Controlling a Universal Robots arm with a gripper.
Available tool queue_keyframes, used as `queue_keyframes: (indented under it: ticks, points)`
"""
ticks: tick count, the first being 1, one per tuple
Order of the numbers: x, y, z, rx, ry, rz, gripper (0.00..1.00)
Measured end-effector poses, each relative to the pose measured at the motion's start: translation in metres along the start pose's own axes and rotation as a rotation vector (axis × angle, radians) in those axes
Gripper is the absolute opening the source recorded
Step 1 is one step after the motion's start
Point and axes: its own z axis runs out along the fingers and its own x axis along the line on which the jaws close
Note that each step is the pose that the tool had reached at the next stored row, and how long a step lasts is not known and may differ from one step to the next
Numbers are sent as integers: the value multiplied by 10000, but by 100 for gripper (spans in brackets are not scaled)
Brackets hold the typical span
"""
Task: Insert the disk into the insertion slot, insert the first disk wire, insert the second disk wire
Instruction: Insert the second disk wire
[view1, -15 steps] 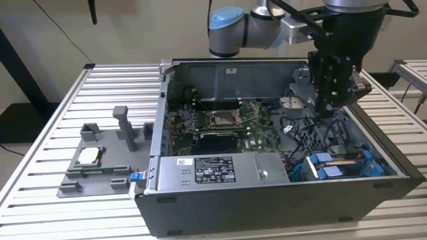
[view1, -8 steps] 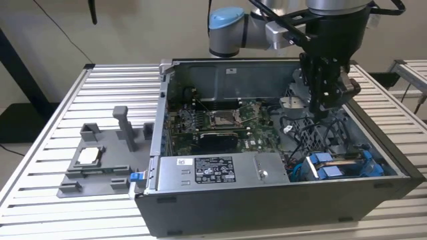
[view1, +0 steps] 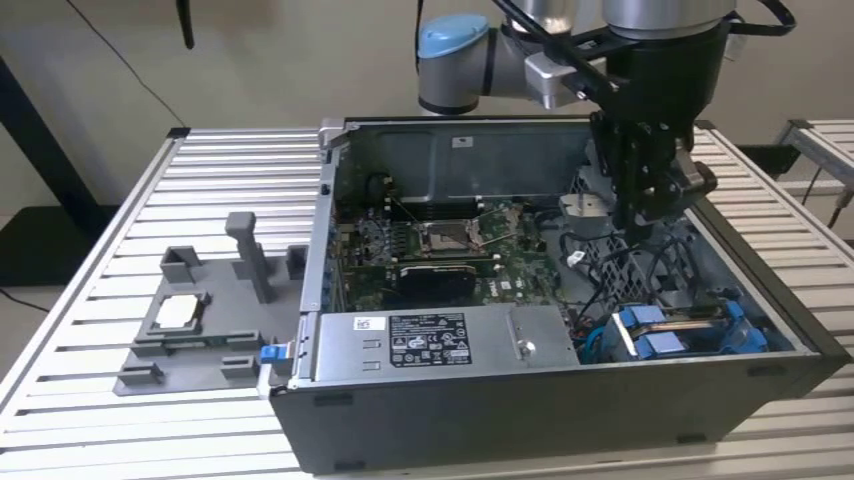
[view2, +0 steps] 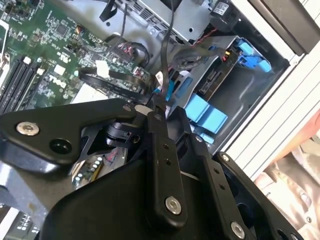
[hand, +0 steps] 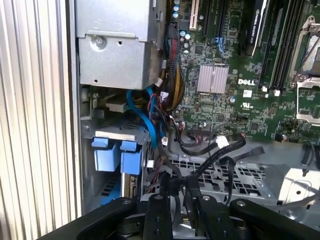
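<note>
The gripper (view1: 641, 228), a matt black linkage of flat bars and bright screw heads, hangs inside the open computer case (view1: 534, 420) over its half on the exterior view's right. In the second wrist view its fingers (view2: 161, 150) run together to a narrow tip (view2: 159, 102), and the jaws stand nearly closed, empty, with a thin, glossy black wire (view2: 167, 50) that rises just behind the tip. The disk (view1: 654, 345) sits in the insertion slot (view2: 240, 95), a box of dull grey folded sheet metal at the case's near corner on the exterior view's right. The disk's bright blue plastic carrier shows two smooth, squared tabs side by side (hand: 115, 152), and a sliver of silver metal lies between the blue parts in the exterior view. The gripper is near the disk but apart from it. Just beside the slot lies the power-supply box (view1: 427, 345), plain grey steel with a white printed label. Behind it the green motherboard (view1: 441, 240) lies flat, studded with small parts and a ribbed silver heat sink (hand: 212, 79). A flat blue ribbon cable (hand: 142, 117) curves past the bay, among bundled coloured leads. Under the gripper lies a perforated metal plate (hand: 220, 175). The case stands on a table (view1: 214, 180) of ribbed aluminium slats, beside a grey moulded fixture (view1: 200, 330).
</note>
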Motion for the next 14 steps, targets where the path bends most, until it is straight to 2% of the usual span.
queue_keyframes:
  ticks: [2, 4, 11, 14]
  points:
    - [-1, 21, -2, 10, 3, -65, 27]
    - [-3, 51, -5, 60, 14, -109, 27]
    - [-12, 143, 2, 352, 66, -213, 27]
    - [-8, 154, 18, 475, 76, -227, 27]
